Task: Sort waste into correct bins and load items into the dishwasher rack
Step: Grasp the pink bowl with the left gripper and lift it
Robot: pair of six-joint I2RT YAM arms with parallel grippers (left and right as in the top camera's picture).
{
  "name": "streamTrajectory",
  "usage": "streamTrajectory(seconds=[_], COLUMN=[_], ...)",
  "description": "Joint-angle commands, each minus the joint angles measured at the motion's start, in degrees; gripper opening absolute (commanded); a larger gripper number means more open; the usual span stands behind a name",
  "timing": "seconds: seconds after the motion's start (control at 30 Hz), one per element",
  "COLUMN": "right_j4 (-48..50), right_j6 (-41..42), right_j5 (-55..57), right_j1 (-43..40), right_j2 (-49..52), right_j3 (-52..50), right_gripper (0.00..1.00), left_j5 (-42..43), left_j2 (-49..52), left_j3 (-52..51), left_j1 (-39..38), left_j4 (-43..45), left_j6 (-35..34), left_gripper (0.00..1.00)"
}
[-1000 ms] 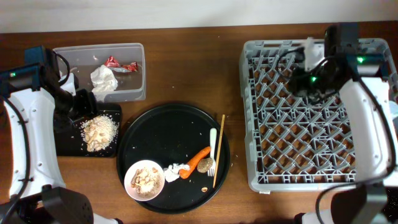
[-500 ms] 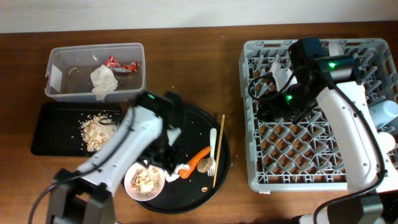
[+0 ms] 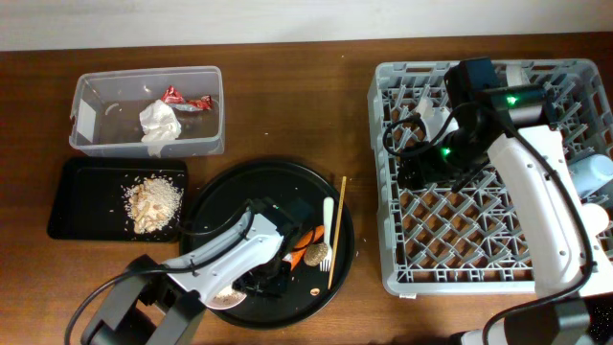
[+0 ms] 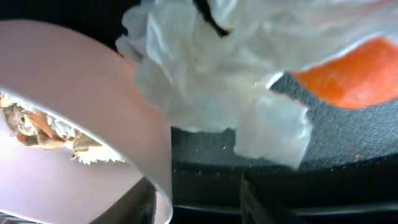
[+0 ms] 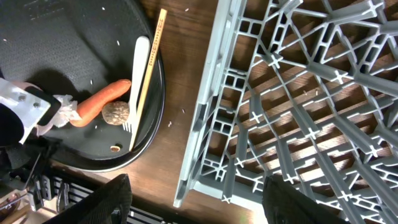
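Worktop contents, placed from the round black tray [image 3: 259, 187]:

1. Left hand [image 3: 273, 270]: low over the tray's near part, close on a crumpled white tissue [image 4: 186, 81]. Partly open; whether closing, I cannot tell; its fingers are blurred in the wrist view
2. Pale pinkish bowl [image 4: 74, 81]: on the tray's near-left part, touching the tissue, with beige scraps [image 4: 37, 124] inside
3. Carrot piece [image 3: 308, 241]: on the tray, just right of the tissue
4. White fork [image 3: 327, 230] and wooden chopstick [image 3: 337, 230]: lying lengthwise along the tray's right rim
5. Shallow black tray [image 3: 86, 196]: left of the round tray, carrying a heap of rice-like scraps [image 3: 153, 203]
6. Clear tub [image 3: 115, 139]: beyond and left of the round tray, holding 1 tissue [image 3: 158, 122] and a red wrapper [image 3: 185, 99]
7. Dishwasher rack [image 3: 460, 240]: right of the round tray, apart from it
8. Right hand [image 5: 198, 182]: above the rack's side nearest the round tray, fingers spread, holding nothing
9. Light-blue cup [image 3: 588, 172]: in the rack's side farthest from the round tray
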Motion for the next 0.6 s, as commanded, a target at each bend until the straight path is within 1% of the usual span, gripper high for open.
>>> streamTrajectory(seconds=[0.0,0.03,0.1,0.23,0.27,0.33,0.4,0.57], right_j4=[-0.2,-0.5,-1.0,-1.1,-1.2,-1.2,-1.2,-1.5], right_j6=[0.3,0.3,0.3,0.3,0.3,0.3,0.3,0.3], right_j5=[0.5,0.5,0.5,0.5,0.5,0.5,0.5,0.5], right_j1=[-0.3,-0.3,-0.3,-0.3,-0.3,-0.3,-0.3,-0.3], right_j2=[-0.2,-0.2,-0.2,-0.2,-0.2,-0.2,-0.2,-0.2], right_j3=[0.0,0.0,0.0,0.0,0.0,0.0,0.0,0.0], right_gripper=[0.71,0.71,0.71,0.70,0.70,0.70,0.70,0.70], left_j5=[-1.0,-1.0,-1.1,-2.5,-2.6,-2.7,-3.8,-3.9], left_j2=[-0.3,-0.3,-0.3,-0.3,-0.3,-0.3,-0.3,-0.3], left_j3=[-0.5,-1.2,-3.2,-3.6,-3.6,-3.6,-3.5,-2.3], left_j1=[-0.1,-0.1,-0.1,-0.1,-0.1,-0.1,-0.1,-0.1], left_j4=[0.1,0.3,2.1,2.4,2.7,3.0,3.0,3.1], left_j6=[-0.9,-0.9,-1.1,-1.1,-1.1,-1.1,-1.1,-1.1], left_gripper=[0.38,0.31,0.30,0.25,0.16,0.11,0.02,0.01])
